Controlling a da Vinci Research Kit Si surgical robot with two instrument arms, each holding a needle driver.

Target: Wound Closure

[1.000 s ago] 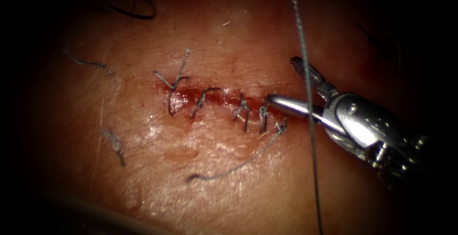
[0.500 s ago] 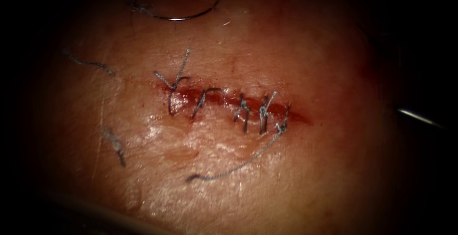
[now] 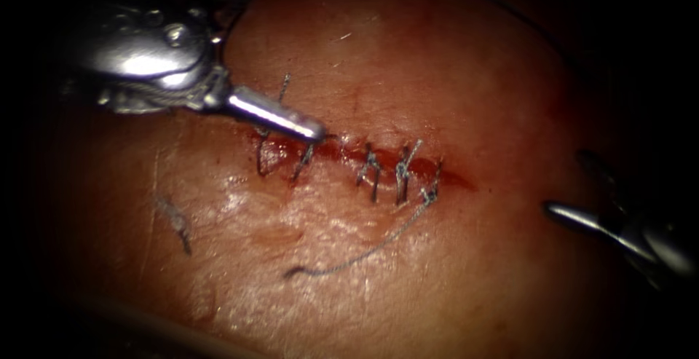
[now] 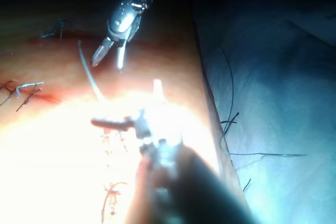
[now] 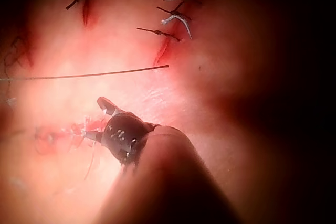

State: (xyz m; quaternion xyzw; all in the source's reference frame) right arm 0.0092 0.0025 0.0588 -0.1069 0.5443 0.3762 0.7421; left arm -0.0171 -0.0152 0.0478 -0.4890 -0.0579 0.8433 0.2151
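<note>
L tool point(image 3: 309, 130) upper left, tip over cut point(image 3: 349, 154), jaws can't tell; R tool point(image 3: 575, 195) lower right, spread, holds nothing.

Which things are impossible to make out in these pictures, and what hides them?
- Needle: I cannot place it; the top of the endoscope view is dark.
- Leftmost stitches: partly covered by the left claw, endoscope view.
- Right claw: open, but its shaft is cut off by the edge and shadowed; whether it holds thread is unclear.
- Tissue near the left claw, left wrist view: washed out by glare.
</note>
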